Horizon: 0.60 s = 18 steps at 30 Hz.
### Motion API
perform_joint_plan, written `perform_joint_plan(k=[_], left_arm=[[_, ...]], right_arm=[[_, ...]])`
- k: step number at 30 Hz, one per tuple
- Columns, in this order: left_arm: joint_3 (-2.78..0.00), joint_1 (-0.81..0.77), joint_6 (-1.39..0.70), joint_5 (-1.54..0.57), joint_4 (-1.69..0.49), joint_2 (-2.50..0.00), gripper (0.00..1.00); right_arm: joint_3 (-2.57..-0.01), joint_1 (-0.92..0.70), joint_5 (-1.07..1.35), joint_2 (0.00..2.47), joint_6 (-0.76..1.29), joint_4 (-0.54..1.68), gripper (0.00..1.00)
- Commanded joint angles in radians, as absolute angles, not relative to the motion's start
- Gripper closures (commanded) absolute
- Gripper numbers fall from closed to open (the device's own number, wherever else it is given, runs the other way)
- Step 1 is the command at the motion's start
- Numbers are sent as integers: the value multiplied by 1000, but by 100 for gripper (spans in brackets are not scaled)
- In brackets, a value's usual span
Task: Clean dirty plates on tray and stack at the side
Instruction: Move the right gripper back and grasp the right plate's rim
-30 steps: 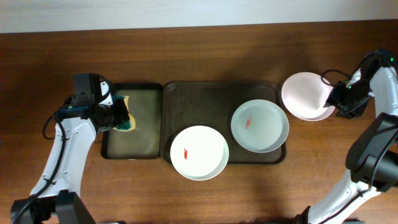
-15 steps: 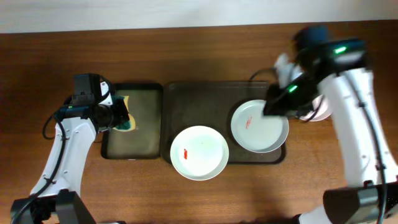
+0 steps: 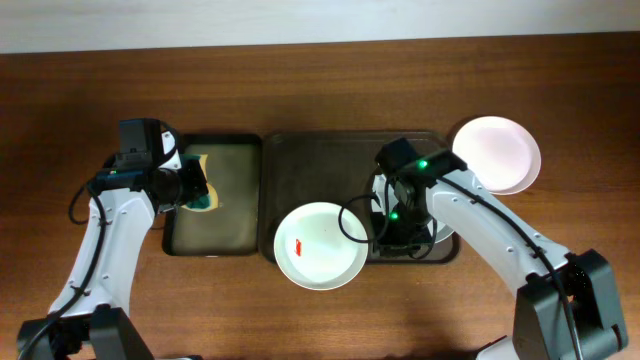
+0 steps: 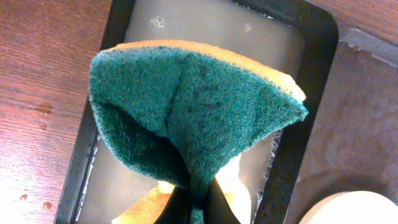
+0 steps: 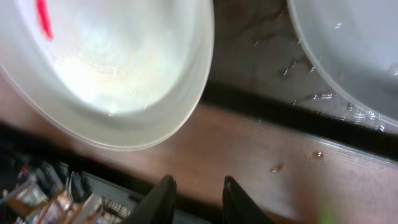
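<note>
Overhead — left claw (image 3: 192, 189) grips sponge (image 3: 204, 199); plate (image 3: 325, 255) bears red smear (image 3: 298, 245)

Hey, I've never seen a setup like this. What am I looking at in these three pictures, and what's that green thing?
These are two robot arms at a wooden table, each ending in two-finger jaws. The wide picture comes from a camera fixed overhead. The two close-ups come from a camera on each wrist. The left arm has its jaws shut on the green thing, a green-and-yellow sponge, above a small tray. The large tray holds a white plate with a red smear, which overhangs the front rim. It also holds a second plate, mostly hidden under the right arm. That arm's jaws are open and empty. A clean-looking plate sits beside the tray.
</note>
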<state>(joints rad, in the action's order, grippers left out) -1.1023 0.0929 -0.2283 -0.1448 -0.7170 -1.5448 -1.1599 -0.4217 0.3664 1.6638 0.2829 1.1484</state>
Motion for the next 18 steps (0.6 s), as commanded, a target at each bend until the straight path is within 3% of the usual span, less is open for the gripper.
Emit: perform_joint_plan(k=[1, 11, 18], left_arm=[[-1105, 94, -234, -145, -716, -1537, 100], [-1105, 94, -234, -145, -716, -1537, 100], [-1105, 94, -234, -145, -716, -1537, 100]], right_arm=[[-1093, -426, 334, 1652, 377, 1006, 72], [-1028, -461, 268, 1703, 383, 761, 71], [-1020, -511, 230, 1708, 384, 721, 71]])
